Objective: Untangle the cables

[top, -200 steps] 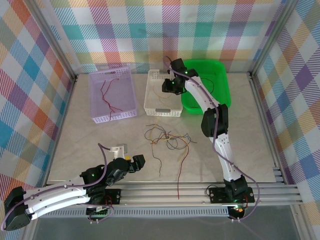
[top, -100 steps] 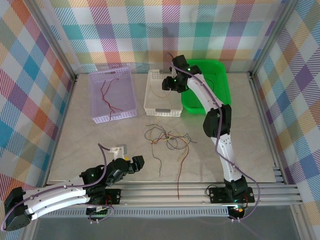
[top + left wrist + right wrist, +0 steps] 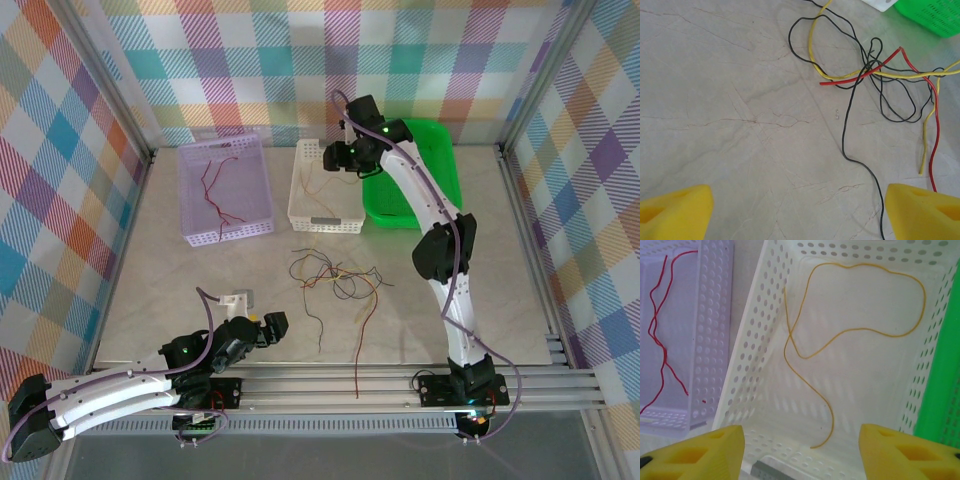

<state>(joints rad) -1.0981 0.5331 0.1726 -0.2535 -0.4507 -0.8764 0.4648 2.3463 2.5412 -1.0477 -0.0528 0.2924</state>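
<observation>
Top external view: the cables lie as a loose tangle of red, yellow and black strands near the middle of the surface, just on the near side of the white basket. The left hand sits low at the near edge, with the tangle to its far right. The right hand is held over the white basket, well apart from the tangle, so the left hand is judged the nearer one for the next pick. One red strand runs long, near to far, from the tangle to the near rail. Left wrist view: the left hand's fingers are spread apart and empty, the knot lies up and right, and a black strand trails toward the right finger. Right wrist view: the right hand's fingers are likewise apart and empty above a single yellow wire in the white basket. A red wire lies in the lilac basket to the left.
</observation>
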